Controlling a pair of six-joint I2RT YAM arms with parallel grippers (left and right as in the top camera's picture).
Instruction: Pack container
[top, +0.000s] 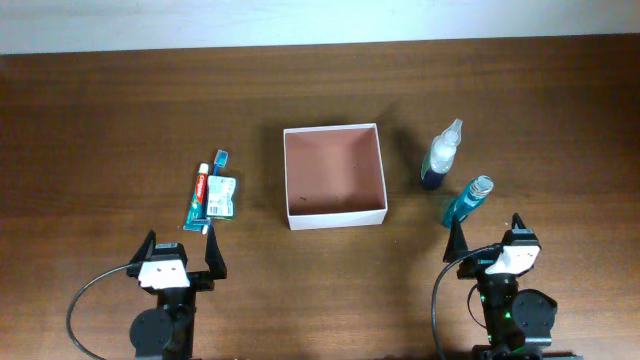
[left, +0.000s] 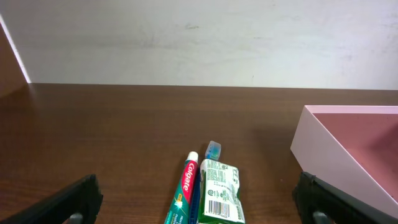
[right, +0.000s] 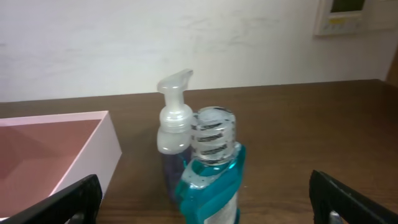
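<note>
The container, a square shallow box with white walls and a reddish-brown inside, sits mid-table with nothing in it; it also shows in the left wrist view and the right wrist view. A toothpaste tube, a blue toothbrush and a green packet lie left of it. A pump bottle and a teal mouthwash bottle stand right of it. My left gripper is open, just in front of the toothpaste. My right gripper is open, just in front of the mouthwash bottle.
The dark wooden table ends at a white wall along the far side. A white wall device shows at top right of the right wrist view.
</note>
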